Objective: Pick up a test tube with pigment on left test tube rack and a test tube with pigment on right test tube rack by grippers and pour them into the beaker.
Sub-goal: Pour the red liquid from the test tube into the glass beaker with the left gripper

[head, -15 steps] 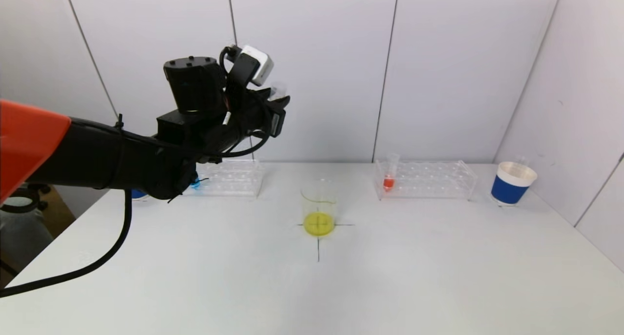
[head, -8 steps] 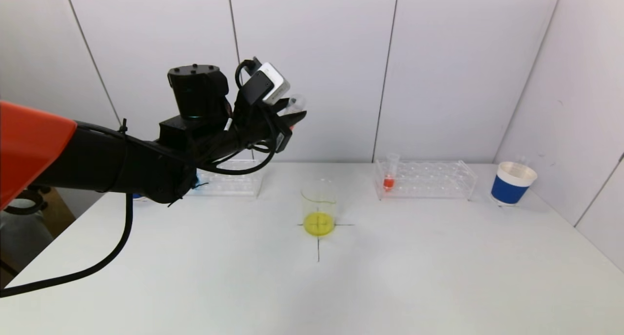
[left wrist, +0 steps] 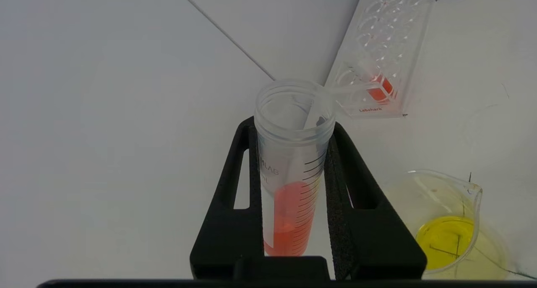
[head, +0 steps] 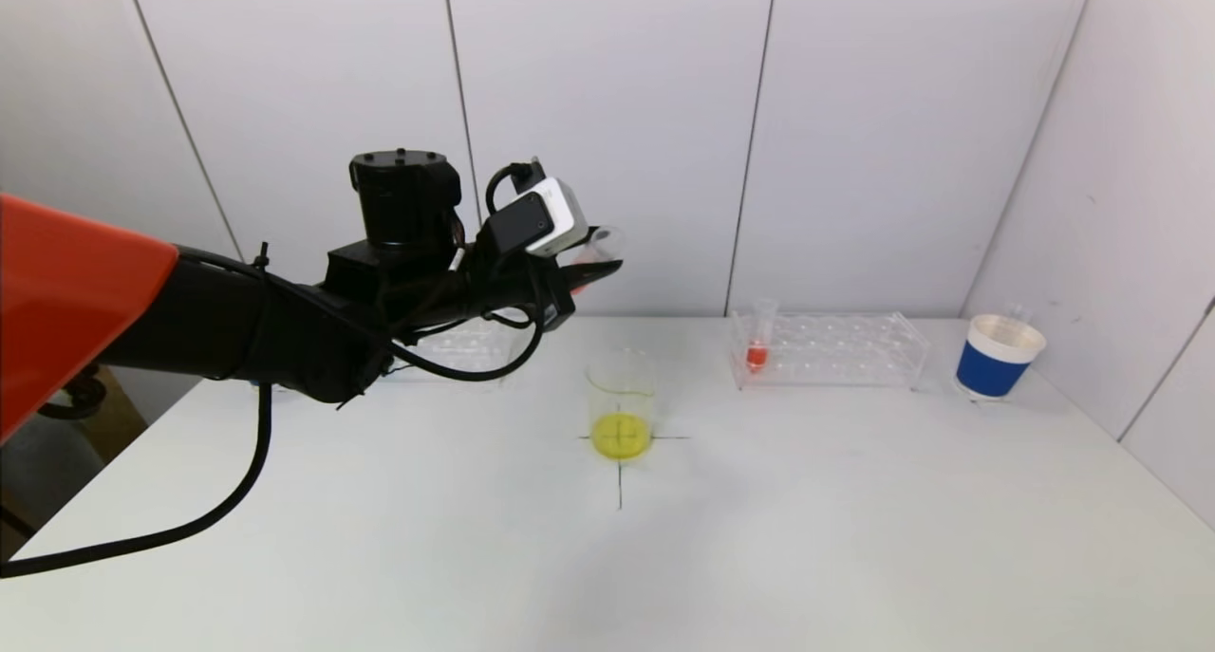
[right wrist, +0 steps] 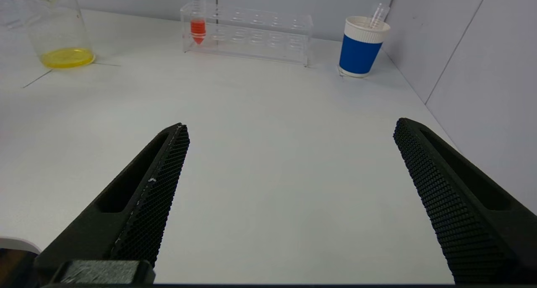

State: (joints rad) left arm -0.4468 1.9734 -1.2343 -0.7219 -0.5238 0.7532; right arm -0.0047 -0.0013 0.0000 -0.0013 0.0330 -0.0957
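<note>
My left gripper (head: 600, 270) is shut on a clear test tube (head: 596, 250) holding orange-red pigment. It holds the tube tilted in the air, above and a little left of the glass beaker (head: 621, 405), which has yellow liquid at its bottom. In the left wrist view the tube (left wrist: 291, 183) sits between both pads, its mouth open, with the beaker (left wrist: 449, 221) below. The right rack (head: 826, 348) holds one tube of red pigment (head: 757, 341). The left rack (head: 456, 344) is partly hidden behind my arm. My right gripper (right wrist: 291, 124) is open and empty over the bare table.
A blue paper cup (head: 997, 356) with a white rim stands at the far right near the side wall. The beaker stands on a black cross mark (head: 620, 486). White wall panels close the back and the right side.
My left gripper has moved right and down toward the beaker with the tube, and the tube now leans over further. The right gripper stays out of the head view throughout.
</note>
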